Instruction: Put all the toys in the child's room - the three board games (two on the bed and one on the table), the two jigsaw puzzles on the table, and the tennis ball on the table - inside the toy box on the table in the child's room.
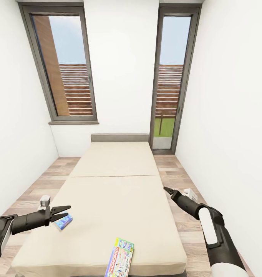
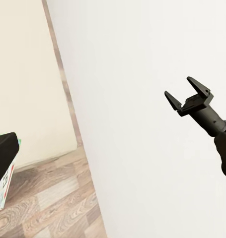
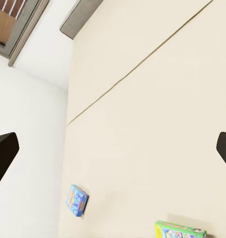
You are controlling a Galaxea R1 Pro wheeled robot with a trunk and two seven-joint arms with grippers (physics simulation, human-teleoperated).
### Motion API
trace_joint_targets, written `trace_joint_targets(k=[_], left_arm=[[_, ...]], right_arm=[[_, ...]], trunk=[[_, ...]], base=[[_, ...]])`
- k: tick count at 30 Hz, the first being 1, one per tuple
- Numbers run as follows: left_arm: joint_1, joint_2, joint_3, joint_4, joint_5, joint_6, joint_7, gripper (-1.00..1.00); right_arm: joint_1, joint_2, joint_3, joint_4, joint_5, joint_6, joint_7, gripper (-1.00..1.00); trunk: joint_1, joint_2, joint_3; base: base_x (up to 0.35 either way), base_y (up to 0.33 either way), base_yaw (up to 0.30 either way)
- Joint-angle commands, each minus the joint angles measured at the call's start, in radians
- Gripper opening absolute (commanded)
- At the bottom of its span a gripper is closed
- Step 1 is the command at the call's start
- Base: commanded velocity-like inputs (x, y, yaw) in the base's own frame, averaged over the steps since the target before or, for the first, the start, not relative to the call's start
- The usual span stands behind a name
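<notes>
Nearest in the head view: the Monopoly board game, white-blue-green with red logo, lies flat at the near foot edge of the bed, one end seeming to stick past the mattress edge. Its green end also shows in the right wrist view.

The left gripper hovers over the bed's left edge, jaws spread apart, nothing between them. Just beside its fingertips sits the light-blue board game near the left edge of the mattress; contact with the fingers can't be told. The same box appears in the right wrist view, lying flat on the beige cover, well apart from the Monopoly box.

The right gripper is out over the wood-plank floor by the bed's right side. In the left wrist view it shows clearly against the white wall, fingers splayed, holding nothing.

Mid distance: the beige mattress has a seam across its middle and a grey headboard at the far end.

Far: white end wall with a tall grey-framed window on the left and a glazed door on the right, slatted fence and grass outside.
</notes>
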Motion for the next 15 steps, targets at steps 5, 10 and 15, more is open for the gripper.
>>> trace_joint_targets(k=[5,10,15], left_arm=[[-0.001,-0.001,0.002,-0.001,-0.011,0.010,-0.008,1.00],[-0.001,-0.001,0.002,0.000,-0.012,0.009,-0.005,1.00],[-0.001,-0.001,0.001,0.001,-0.012,0.009,-0.002,1.00]], right_arm=[[-0.001,0.001,-0.004,0.000,0.003,0.006,0.005,1.00],[-0.001,0.001,-0.004,0.000,0.003,0.005,0.006,1.00],[-0.001,0.000,-0.004,-0.001,0.002,0.005,0.008,1.00]], trunk=[[0.019,-0.036,-0.017],[0.039,-0.071,-0.033],[0.054,-0.099,-0.045]], base=[[0.000,0.000,0.000],[-0.006,0.000,0.000],[-0.165,0.000,0.000]])
